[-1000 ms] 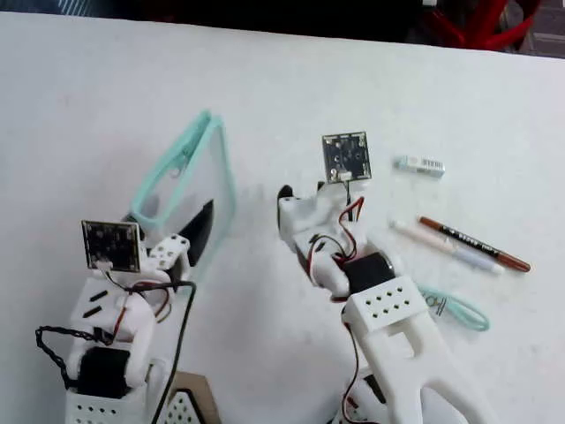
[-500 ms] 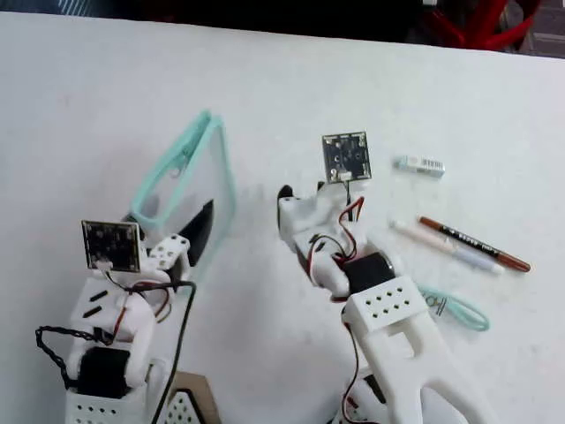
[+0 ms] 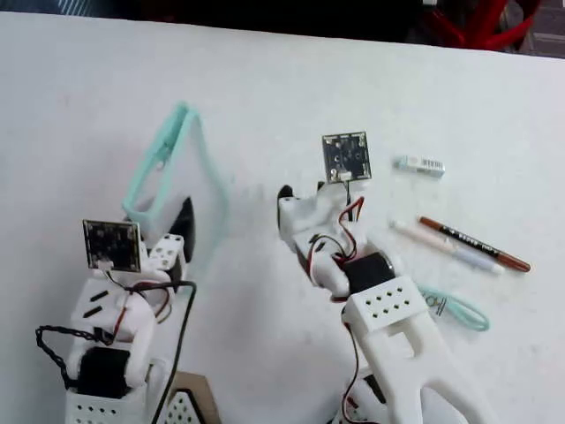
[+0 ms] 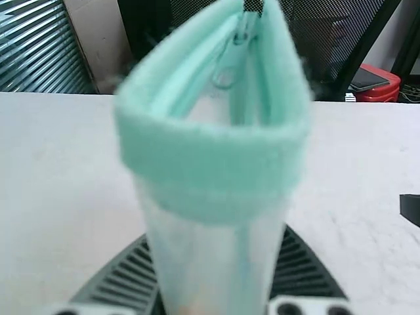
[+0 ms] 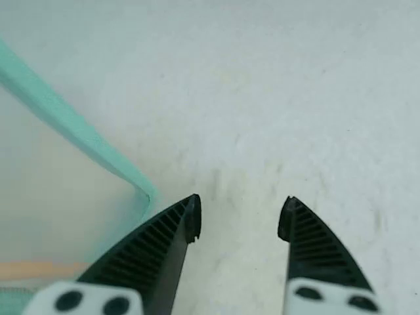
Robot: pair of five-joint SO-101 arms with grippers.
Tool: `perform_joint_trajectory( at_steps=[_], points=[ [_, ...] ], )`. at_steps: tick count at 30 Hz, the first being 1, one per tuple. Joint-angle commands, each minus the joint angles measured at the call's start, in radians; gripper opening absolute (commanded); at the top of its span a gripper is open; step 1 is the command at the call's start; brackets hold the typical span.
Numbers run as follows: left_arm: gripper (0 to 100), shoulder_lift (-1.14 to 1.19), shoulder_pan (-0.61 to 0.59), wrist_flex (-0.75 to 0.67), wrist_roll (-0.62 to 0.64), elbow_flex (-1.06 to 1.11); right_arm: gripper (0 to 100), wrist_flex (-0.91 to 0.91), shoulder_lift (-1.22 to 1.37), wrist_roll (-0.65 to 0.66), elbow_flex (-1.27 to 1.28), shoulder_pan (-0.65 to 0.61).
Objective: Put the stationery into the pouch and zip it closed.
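Mint-green trim marks the clear pouch (image 3: 157, 163), which is held on end in the left pincer (image 3: 177, 231). The pincer is clamped on the pouch's lower part, and in the left wrist view the pouch rises between the two dark fingers (image 4: 118, 289). The zip edge is seen parted at the top, forming a narrow loop. Whether the pouch touches the white surface (image 3: 88, 79) cannot be told.

The right pincer (image 5: 239, 220) is held low over the surface beside the pouch. Its jaws are spread apart with nothing between them, and a green corner of the pouch lies just beside one finger.

The stationery is laid out on the surface to the right of the right arm, well apart from the pouch. An eraser (image 3: 418, 164) lies farthest back. A white pen (image 3: 446, 246) and a brown pen (image 3: 474, 243) lie side by side nearer the arm. A mint-green loop (image 3: 455, 309) is seen nearest, beside the arm.
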Motion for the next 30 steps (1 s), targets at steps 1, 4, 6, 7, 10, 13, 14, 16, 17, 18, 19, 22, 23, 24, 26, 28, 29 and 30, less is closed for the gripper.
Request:
perform_joint_trajectory(
  at_steps=[1, 4, 6, 7, 10, 13, 14, 16, 17, 18, 19, 22, 23, 24, 26, 28, 29, 30],
  points=[
    [10, -0.002, 0.002, -0.002, 0.009, -0.034, 19.4, -0.013, -0.015, 0.012, -0.005, 0.001],
    [7, -0.002, 0.002, -0.006, 0.008, -0.034, 19.4, -0.019, -0.015, 0.012, 0.008, -0.004],
    [7, -0.002, -0.001, -0.006, 0.008, -0.034, 19.4, -0.054, -0.015, 0.012, 0.029, -0.005],
    [7, -0.002, -0.001, -0.006, 0.008, -0.034, 19.4, -0.074, -0.015, 0.012, 0.04, -0.004],
    [7, -0.002, 0.004, -0.002, 0.008, -0.034, 19.4, -0.097, -0.016, 0.012, 0.049, -0.001],
    [7, -0.002, 0.004, -0.006, 0.008, -0.029, 19.4, -0.097, -0.016, 0.012, 0.051, -0.001],
    [7, -0.002, 0.004, -0.006, 0.008, -0.029, 19.4, -0.097, -0.016, 0.012, 0.051, -0.001],
    [7, -0.002, 0.004, -0.006, 0.006, -0.029, 19.4, -0.097, -0.016, 0.012, 0.052, -0.001],
    [7, -0.002, 0.004, -0.006, 0.006, -0.029, 19.4, -0.097, -0.016, 0.012, 0.052, -0.001],
    [7, -0.002, 0.004, -0.006, 0.006, -0.029, 19.4, -0.097, -0.016, 0.012, 0.052, -0.001],
    [7, -0.002, 0.002, -0.006, 0.006, -0.029, 19.4, -0.097, -0.016, 0.012, 0.052, -0.001],
    [7, -0.002, 0.002, -0.006, 0.006, -0.029, 19.4, -0.097, -0.021, 0.012, 0.052, -0.001],
    [7, -0.002, 0.004, -0.006, 0.006, -0.029, 19.4, -0.097, -0.022, 0.012, 0.052, -0.001],
    [7, -0.002, 0.004, -0.006, 0.006, -0.029, 19.4, -0.097, -0.022, 0.012, 0.052, -0.001],
    [7, -0.002, 0.004, -0.008, 0.006, -0.029, 19.4, -0.096, -0.022, 0.012, 0.052, -0.001],
    [7, -0.002, 0.005, -0.008, 0.006, -0.035, 19.4, -0.096, -0.022, 0.012, 0.052, -0.001],
    [7, -0.002, 0.005, -0.008, 0.006, -0.035, 19.4, -0.097, -0.022, 0.012, 0.052, -0.001],
    [7, -0.002, 0.005, -0.008, 0.006, -0.035, 19.4, -0.099, -0.022, 0.012, 0.052, -0.001]
  ],
)
